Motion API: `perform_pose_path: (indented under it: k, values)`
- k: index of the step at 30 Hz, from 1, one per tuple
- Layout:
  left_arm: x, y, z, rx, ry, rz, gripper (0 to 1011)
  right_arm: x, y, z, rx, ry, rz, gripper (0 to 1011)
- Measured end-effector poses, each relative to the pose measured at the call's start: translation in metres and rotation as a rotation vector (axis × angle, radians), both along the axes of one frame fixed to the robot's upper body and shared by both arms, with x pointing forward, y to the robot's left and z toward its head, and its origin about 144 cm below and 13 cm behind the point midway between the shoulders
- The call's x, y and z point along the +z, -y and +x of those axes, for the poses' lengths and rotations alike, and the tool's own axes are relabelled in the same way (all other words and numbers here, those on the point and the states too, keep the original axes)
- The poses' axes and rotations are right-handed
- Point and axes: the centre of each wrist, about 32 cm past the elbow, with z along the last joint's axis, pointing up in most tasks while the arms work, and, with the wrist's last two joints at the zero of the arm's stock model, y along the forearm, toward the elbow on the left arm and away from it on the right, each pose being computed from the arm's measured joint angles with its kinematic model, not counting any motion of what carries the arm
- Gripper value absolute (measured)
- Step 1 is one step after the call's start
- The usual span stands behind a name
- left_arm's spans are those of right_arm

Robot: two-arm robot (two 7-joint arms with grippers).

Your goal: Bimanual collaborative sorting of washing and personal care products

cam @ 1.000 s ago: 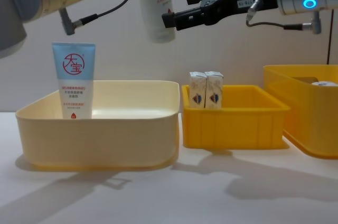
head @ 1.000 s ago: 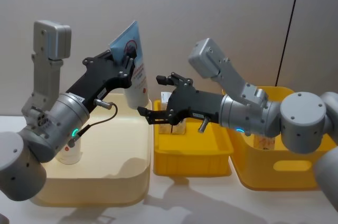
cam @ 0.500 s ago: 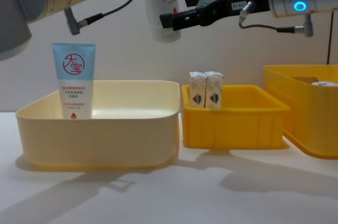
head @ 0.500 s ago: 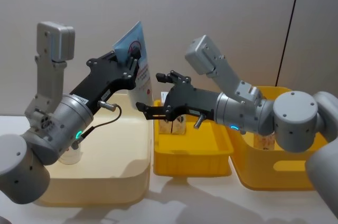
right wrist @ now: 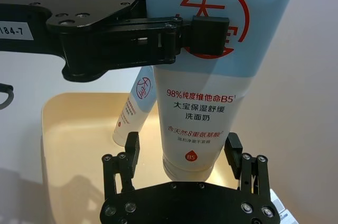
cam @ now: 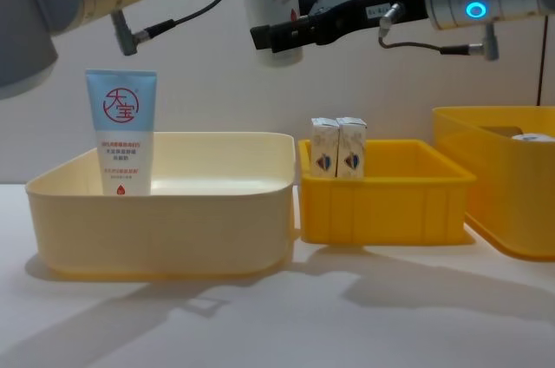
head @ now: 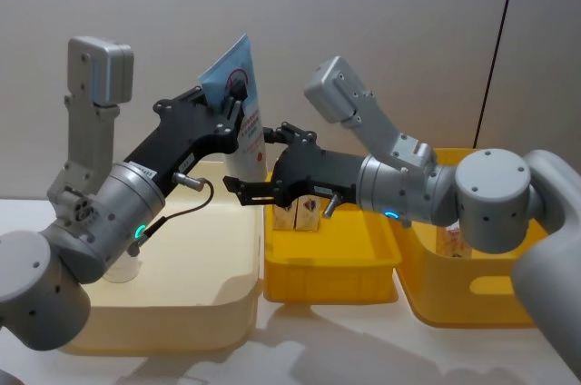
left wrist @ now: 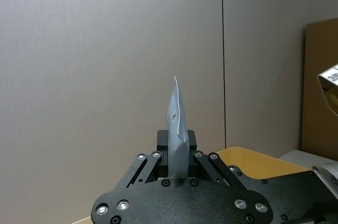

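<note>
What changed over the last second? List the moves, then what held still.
The right gripper moved toward the robot's left until its open fingers bracket the lower end of the raised tube. The left gripper kept that tube clamped, shifting slightly right. The standing tube and cartons stayed put.

3 bins on white table

A plain grey wall is seen behind the white table. The wall is crossed by a dark vertical seam. Soft shadows are cast on the table.
</note>
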Motion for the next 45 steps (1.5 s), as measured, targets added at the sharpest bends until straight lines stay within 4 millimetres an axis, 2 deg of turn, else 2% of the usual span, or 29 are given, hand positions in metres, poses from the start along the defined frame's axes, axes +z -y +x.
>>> perform_pose_path:
  k: [34, 38, 45]
  values:
    - [0.000, 0.002, -0.003, 0.003, 0.014, -0.018, 178, 0.006, -0.009, 0.015, -0.042, -0.043, 0.004, 1001]
    - [0.000, 0.002, -0.003, 0.004, 0.016, -0.019, 178, 0.006, -0.009, 0.016, -0.043, -0.045, 0.004, 945]
    - [0.000, 0.002, -0.003, 0.006, 0.018, -0.020, 178, 0.006, -0.009, 0.017, -0.044, -0.048, 0.005, 759]
